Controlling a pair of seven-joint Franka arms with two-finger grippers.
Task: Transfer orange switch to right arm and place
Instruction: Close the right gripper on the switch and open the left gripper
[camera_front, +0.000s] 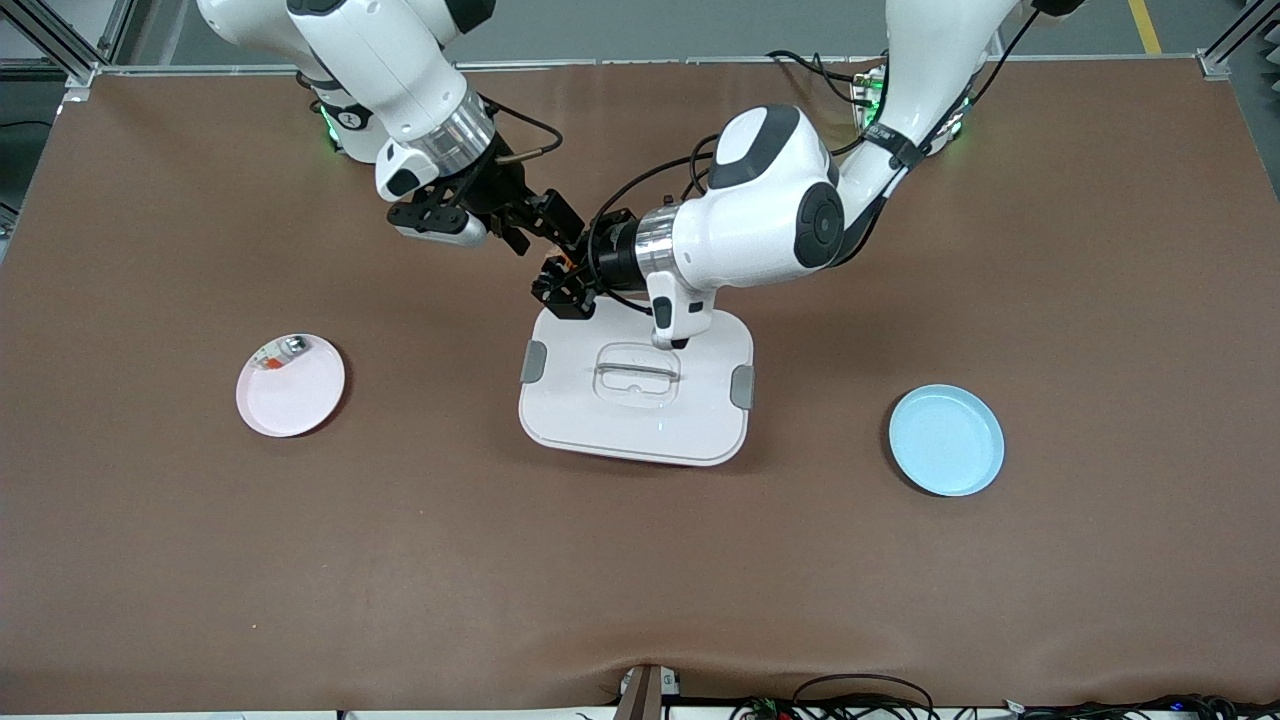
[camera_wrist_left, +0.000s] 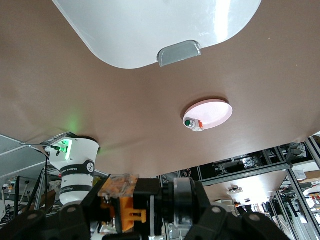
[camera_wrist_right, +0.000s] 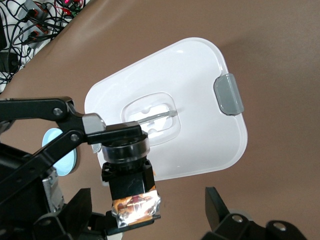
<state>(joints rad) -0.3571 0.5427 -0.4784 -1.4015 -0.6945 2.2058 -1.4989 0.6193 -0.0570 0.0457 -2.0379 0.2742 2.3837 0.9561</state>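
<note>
The orange switch (camera_front: 567, 262), black-bodied with orange parts and a clear end, is up in the air over the table just past the white container's edge. My left gripper (camera_front: 562, 285) is shut on its black body; in the left wrist view the switch (camera_wrist_left: 122, 207) sits between that gripper's (camera_wrist_left: 145, 220) jaws. My right gripper (camera_front: 530, 225) is right beside it. In the right wrist view the right gripper (camera_wrist_right: 148, 212) is open, its fingers (camera_wrist_right: 82, 205) standing on either side of the switch's (camera_wrist_right: 132, 207) orange end, apart from it.
A white lidded container (camera_front: 636, 400) lies mid-table below both grippers. A pink plate (camera_front: 295, 400) toward the right arm's end holds a small silver-and-white part (camera_front: 285, 350). A blue plate (camera_front: 946, 440) lies toward the left arm's end.
</note>
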